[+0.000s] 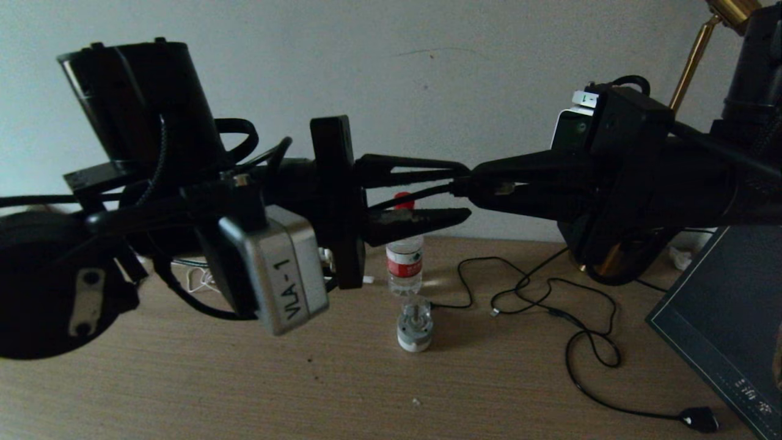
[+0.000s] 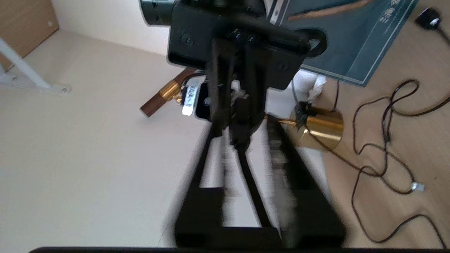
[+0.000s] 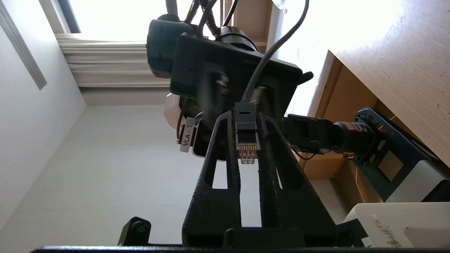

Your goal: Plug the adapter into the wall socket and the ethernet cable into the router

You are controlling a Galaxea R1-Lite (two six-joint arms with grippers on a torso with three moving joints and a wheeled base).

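Black cable [image 3: 262, 63] is hanging in mid-air between the two arms, its clear-tipped plug [image 3: 247, 140] pinched in the right gripper [image 3: 248, 147], probably so the left gripper [image 1: 455, 192], jaws partly apart around the cord, can regrip it. Router, adapter and socket are not showing.

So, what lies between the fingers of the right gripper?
The plug of the ethernet cable, pinched in the right gripper; the right wrist view shows it clearly. In the head view the left gripper meets it tip to tip.
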